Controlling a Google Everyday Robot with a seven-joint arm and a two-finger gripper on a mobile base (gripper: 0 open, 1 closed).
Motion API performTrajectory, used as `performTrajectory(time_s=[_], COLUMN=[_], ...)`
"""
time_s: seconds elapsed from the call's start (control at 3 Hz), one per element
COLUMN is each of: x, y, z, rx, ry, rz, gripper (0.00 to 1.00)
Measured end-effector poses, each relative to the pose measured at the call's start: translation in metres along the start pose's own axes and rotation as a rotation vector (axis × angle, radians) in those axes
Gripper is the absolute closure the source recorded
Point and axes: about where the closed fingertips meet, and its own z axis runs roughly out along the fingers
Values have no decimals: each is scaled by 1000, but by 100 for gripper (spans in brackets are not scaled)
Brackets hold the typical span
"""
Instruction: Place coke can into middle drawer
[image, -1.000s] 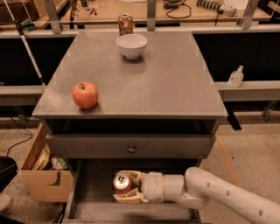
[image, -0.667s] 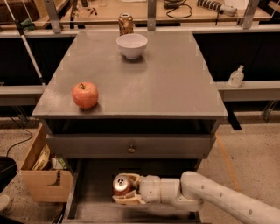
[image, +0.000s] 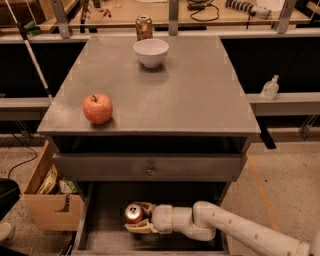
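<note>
The coke can (image: 133, 213), red with a silver top, stands upright inside the open middle drawer (image: 105, 220), left of centre on its grey floor. My gripper (image: 136, 218) reaches in from the right on a white arm, and its tan fingers (image: 139, 228) are closed around the can's sides, one behind and one in front. The can's lower part is hidden by the front finger, so I cannot tell whether it rests on the floor.
On the cabinet top sit a red apple (image: 97, 108), a white bowl (image: 151, 52) and a brownish can (image: 144, 27). A grey drawer front with a round knob (image: 150, 171) is above the open drawer. A cardboard box (image: 50, 200) stands at the left.
The gripper and the can have shifted slightly left and lower within the drawer. The arm has drawn further into the drawer.
</note>
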Motion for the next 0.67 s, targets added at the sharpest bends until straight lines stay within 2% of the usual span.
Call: performTrajectory(time_s=[0.33,0.67], x=[24,23], y=[-11,-10], z=[15,16], rx=[-3,-7], ry=[-2,-3], rz=[-13,-13], gripper=[96,75])
